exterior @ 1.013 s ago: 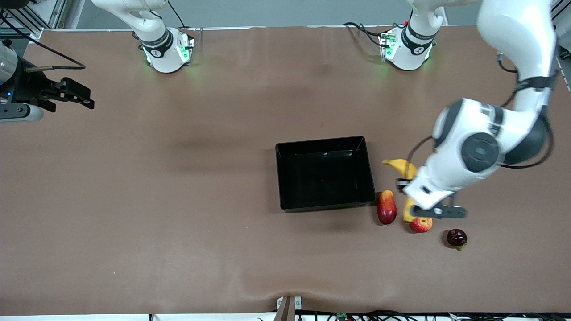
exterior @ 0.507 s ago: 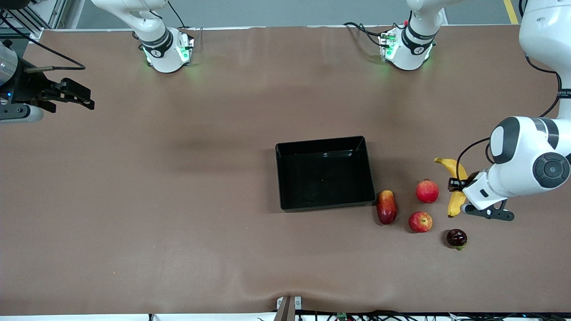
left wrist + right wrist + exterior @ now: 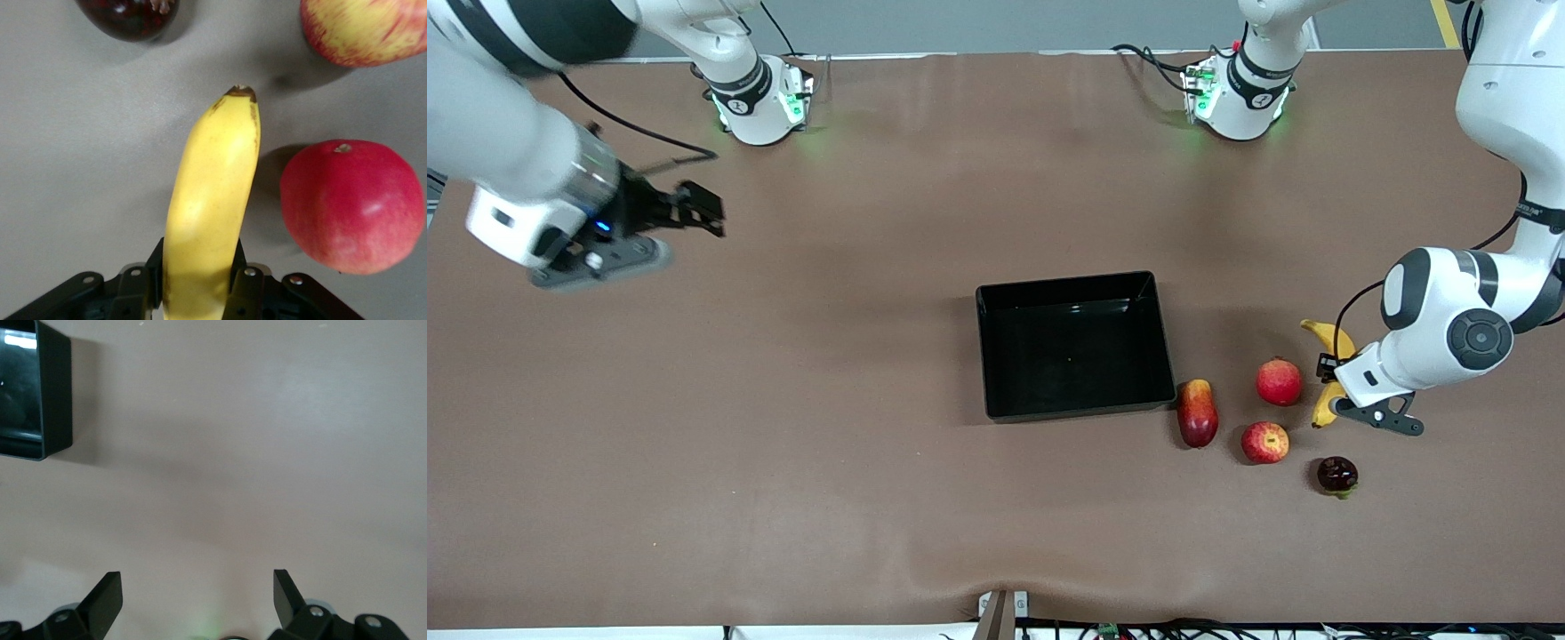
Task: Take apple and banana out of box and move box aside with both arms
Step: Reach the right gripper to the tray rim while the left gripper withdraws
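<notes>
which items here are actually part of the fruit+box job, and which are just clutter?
In the job:
- banana, held in the left gripper
- apple, on the table
- black tray, nothing in it
- right gripper, jaws open, over bare table

Just lying about:
- pomegranate
- mango
- dark fruit

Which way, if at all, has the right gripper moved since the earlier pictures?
Yes. The open right gripper has moved along the table toward the black tray, which stayed put.

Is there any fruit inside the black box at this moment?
No, the black box is empty in the front view; the banana is held in the left gripper beside the pomegranate.
</notes>
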Robot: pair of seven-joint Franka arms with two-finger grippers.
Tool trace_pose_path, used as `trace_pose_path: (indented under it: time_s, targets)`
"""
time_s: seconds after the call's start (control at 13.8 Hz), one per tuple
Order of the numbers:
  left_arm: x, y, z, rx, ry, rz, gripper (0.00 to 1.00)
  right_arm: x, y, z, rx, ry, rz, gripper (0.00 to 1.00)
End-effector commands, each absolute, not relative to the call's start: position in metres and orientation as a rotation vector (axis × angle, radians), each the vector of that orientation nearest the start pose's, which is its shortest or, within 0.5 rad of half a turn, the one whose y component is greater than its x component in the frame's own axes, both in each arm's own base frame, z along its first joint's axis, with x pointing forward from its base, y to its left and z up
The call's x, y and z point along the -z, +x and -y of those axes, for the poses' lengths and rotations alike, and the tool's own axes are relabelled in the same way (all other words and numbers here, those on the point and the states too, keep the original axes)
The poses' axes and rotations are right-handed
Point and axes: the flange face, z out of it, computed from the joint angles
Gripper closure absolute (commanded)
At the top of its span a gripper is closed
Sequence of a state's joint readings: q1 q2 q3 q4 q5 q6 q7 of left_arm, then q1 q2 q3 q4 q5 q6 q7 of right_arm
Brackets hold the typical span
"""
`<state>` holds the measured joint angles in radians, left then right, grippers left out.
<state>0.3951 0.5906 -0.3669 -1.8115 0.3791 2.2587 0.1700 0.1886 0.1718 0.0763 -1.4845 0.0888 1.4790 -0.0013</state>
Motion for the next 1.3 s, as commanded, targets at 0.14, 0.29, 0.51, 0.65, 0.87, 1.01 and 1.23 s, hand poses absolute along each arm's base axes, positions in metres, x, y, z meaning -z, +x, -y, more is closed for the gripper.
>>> trace_pose_path:
  time_s: [0.14,0.29,0.51,0.65,0.87,1.01,1.23]
  targets:
    - [-0.191,0.646,-0.044,-0.029,-2.991,-0.638,1.0,-0.465,0.614,-0.233,-0.296,-2.996,0.523,0.0]
    - [-0.184,0.647,-0.041,-0.015,-2.997,-0.646,1.0,-0.437,0.63,-0.24,-0.244,-2.988,0.489,0.0]
    - [-0.188,0.65,-0.04,-0.002,-2.992,-0.653,0.01,-0.401,0.627,-0.297,-0.187,-2.999,0.411,0.0]
    - [-0.211,0.658,-0.042,0.04,-2.977,-0.659,0.0,-0.374,0.617,-0.336,-0.183,-3.019,0.295,0.0]
    - [-0.278,0.661,-0.041,0.073,-2.949,-0.622,0.0,-0.329,0.601,-0.392,-0.139,-3.027,0.143,0.0]
    - [-0.324,0.661,-0.046,0.073,-2.971,-0.547,0.0,-0.309,0.591,-0.422,-0.086,-3.015,0.072,0.0]
    - [-0.395,0.66,-0.038,0.052,-2.987,-0.491,0.0,-0.289,0.582,-0.448,-0.029,-2.991,0.045,0.0]
